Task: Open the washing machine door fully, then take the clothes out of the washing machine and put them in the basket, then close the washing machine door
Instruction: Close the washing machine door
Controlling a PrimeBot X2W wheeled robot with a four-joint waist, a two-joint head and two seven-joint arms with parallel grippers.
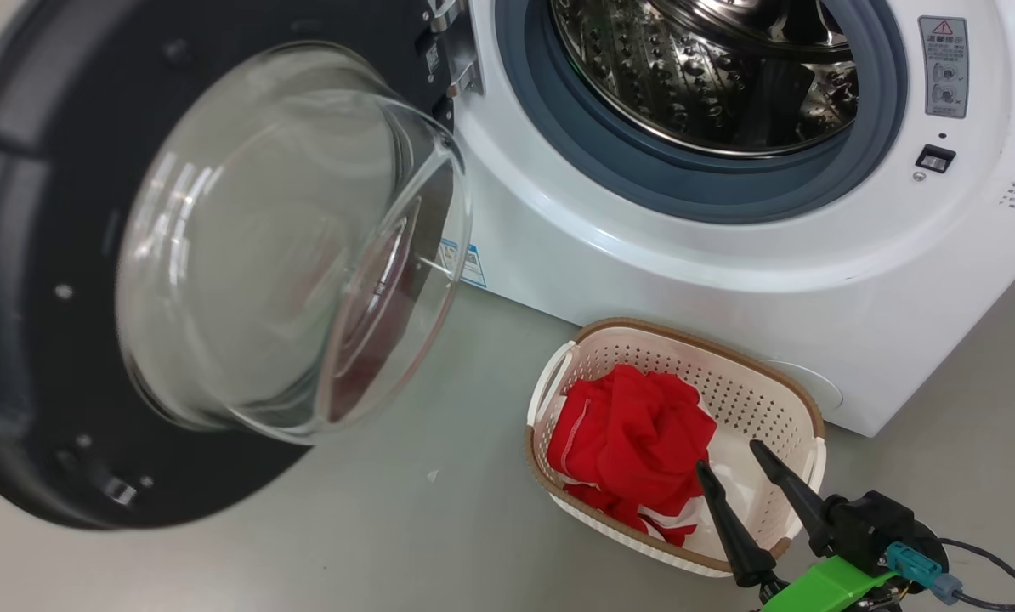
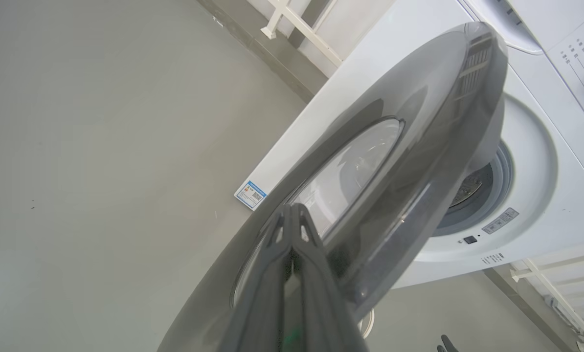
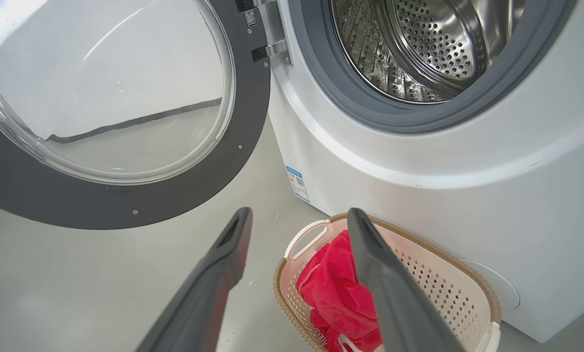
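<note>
Closing looks next: left gripper, fingers pinched together, faces washing machine door outer side at 12 o'clock, the nearer arm. Right gripper spread wide, empty, above basket.

White washing machine, silver dotted drum, glossy black washing machine door with clear glass, red clothes with white bands, cream perforated basket with brown woven rim

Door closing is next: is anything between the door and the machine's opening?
Nothing visible in the opening: the drum looks empty, its ring bare. The basket holding the clothes sits below the opening. The right gripper hangs above the basket; whether it clears the swing of the door is unclear.
</note>
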